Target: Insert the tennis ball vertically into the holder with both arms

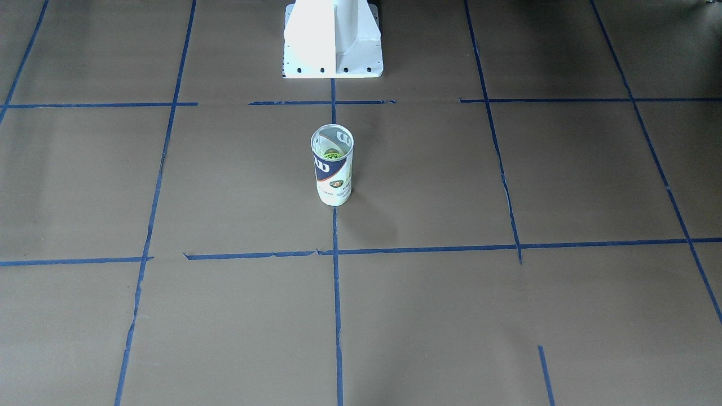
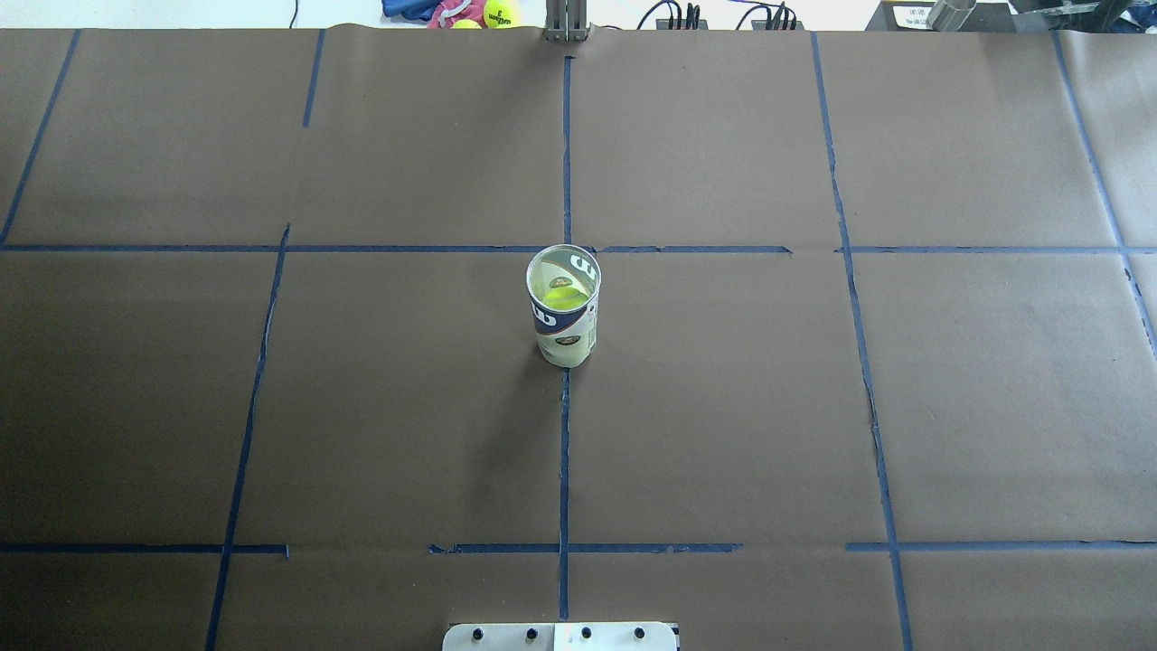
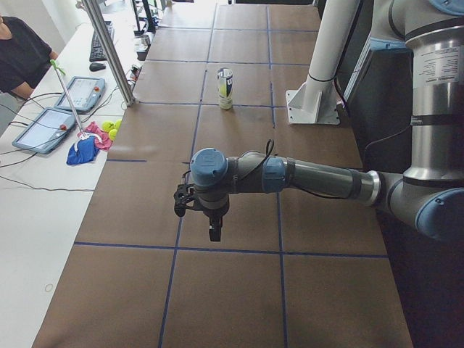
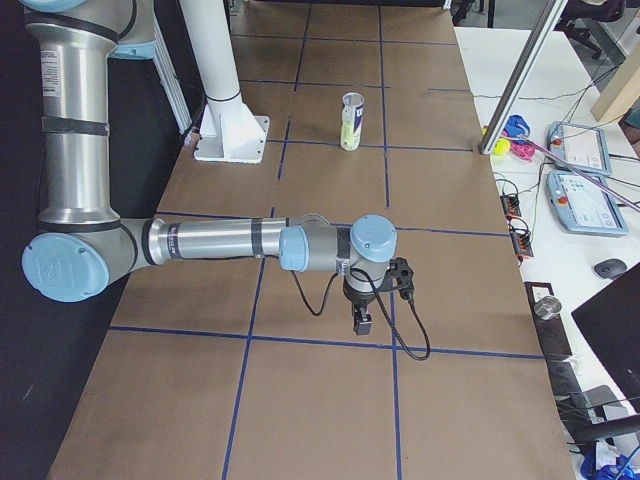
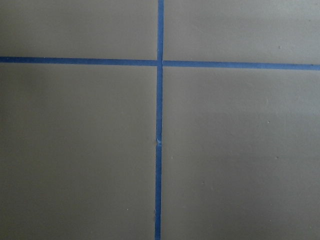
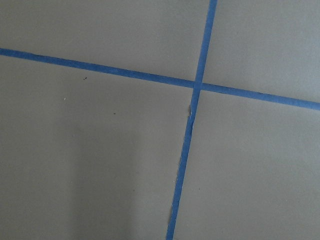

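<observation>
The holder (image 1: 332, 175) (image 2: 565, 330) stands upright and open-topped near the middle of the brown table, on a blue tape line. The tennis ball (image 1: 331, 152) (image 2: 562, 297) sits inside it, below the rim. Neither arm is near it. My left gripper (image 3: 211, 230) hangs high over the table far from the holder (image 3: 225, 88), in the exterior left view only. My right gripper (image 4: 361, 322) hangs the same way, far from the holder (image 4: 350, 122), in the exterior right view only. I cannot tell whether either is open or shut. Both wrist views hold only paper and tape.
The white pedestal base (image 1: 333, 45) (image 2: 560, 636) stands at the robot's edge. Spare yellow balls (image 2: 500, 13) and cloth lie beyond the far edge beside a metal post (image 3: 109, 51). A person (image 3: 22, 54) and tablets (image 3: 51, 127) are at the side bench.
</observation>
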You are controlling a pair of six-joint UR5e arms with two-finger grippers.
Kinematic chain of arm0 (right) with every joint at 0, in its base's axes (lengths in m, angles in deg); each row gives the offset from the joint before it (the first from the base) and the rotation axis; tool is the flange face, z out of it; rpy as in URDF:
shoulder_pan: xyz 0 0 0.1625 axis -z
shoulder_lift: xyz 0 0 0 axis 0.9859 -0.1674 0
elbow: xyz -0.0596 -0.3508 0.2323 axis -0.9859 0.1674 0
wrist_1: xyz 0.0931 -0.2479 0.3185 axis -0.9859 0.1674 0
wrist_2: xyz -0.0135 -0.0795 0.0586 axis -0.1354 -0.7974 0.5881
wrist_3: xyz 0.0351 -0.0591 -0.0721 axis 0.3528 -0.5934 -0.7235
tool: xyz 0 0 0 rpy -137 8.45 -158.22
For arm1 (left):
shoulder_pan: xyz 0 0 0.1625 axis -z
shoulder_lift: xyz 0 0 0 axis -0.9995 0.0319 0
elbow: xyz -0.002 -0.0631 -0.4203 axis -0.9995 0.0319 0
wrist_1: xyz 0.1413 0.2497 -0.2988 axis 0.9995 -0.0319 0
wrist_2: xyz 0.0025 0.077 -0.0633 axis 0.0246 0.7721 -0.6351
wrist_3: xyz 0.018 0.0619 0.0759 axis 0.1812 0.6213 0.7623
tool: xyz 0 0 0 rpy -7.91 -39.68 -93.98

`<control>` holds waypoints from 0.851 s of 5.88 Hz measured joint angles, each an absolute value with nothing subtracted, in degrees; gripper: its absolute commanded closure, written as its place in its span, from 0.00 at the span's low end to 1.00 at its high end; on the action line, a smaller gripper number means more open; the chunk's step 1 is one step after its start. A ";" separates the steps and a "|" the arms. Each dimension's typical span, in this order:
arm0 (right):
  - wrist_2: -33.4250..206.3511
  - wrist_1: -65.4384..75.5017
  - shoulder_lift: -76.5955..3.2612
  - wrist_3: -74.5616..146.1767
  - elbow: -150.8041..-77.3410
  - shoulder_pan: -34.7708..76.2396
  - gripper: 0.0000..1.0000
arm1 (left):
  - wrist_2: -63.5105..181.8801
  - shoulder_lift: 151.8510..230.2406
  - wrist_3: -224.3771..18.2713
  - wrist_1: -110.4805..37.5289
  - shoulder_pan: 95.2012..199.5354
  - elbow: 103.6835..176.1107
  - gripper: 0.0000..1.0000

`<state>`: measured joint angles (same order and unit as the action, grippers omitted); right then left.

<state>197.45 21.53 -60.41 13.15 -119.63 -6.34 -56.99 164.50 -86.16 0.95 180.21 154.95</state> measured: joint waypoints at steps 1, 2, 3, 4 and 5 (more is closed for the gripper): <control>197.43 21.56 -61.40 13.15 -120.47 -6.35 0.00 | -55.89 163.90 -86.14 0.91 180.12 155.19 0.00; 197.51 21.60 -61.69 13.15 -120.51 -6.33 0.00 | -54.87 163.33 -86.13 0.86 180.02 154.65 0.00; 197.66 21.65 -61.75 13.20 -120.18 -6.27 0.00 | -54.48 162.99 -86.15 0.92 179.97 153.61 0.00; 198.20 21.69 -61.72 13.37 -119.03 -6.24 0.00 | -54.22 162.44 -86.19 1.24 179.94 153.17 0.00; 199.47 21.68 -61.71 13.44 -117.77 -6.24 0.00 | -54.16 161.65 -86.18 1.47 179.94 153.06 0.00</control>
